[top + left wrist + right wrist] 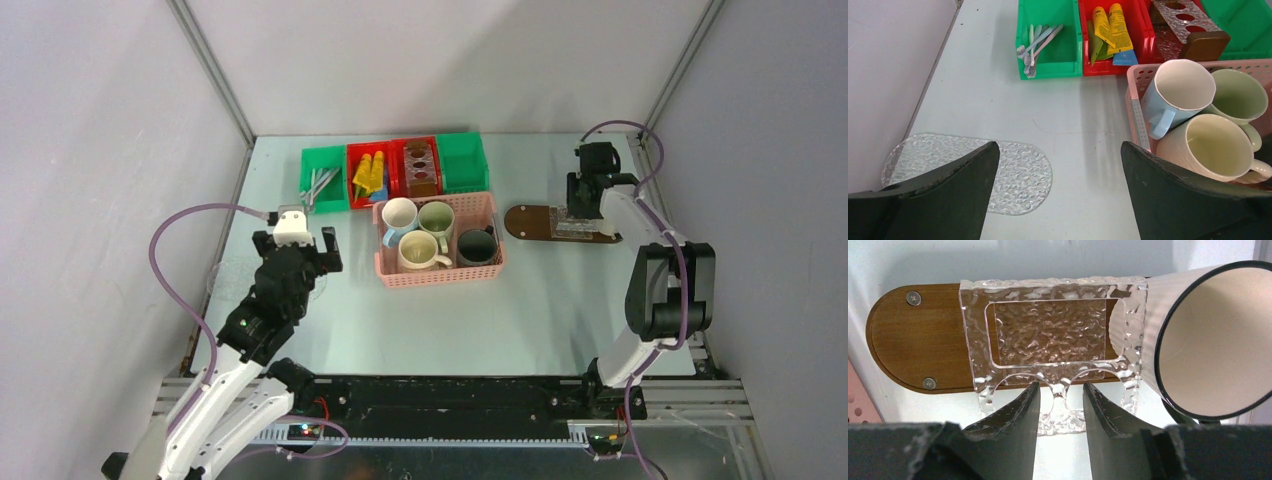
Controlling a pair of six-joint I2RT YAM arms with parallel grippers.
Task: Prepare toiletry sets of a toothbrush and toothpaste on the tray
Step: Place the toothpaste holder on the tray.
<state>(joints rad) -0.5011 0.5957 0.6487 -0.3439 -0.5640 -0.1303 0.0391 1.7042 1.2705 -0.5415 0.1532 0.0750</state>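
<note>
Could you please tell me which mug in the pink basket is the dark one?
The dark mug at the right end of the basket; the other three are pale.

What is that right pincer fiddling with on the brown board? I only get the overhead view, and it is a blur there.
Observer: Its wrist camera shows a clear bumpy plastic holder with a rectangular window, over the wooden tray. The right pincer straddles a narrow strip at its edge.
Operator: Is it squeezing it?
Observer: Cannot tell; a small gap shows on each side of the strip.
Operator: Any mug there?
Observer: Yes, a white ribbed mug with a dark rim, right beside the holder.
</note>
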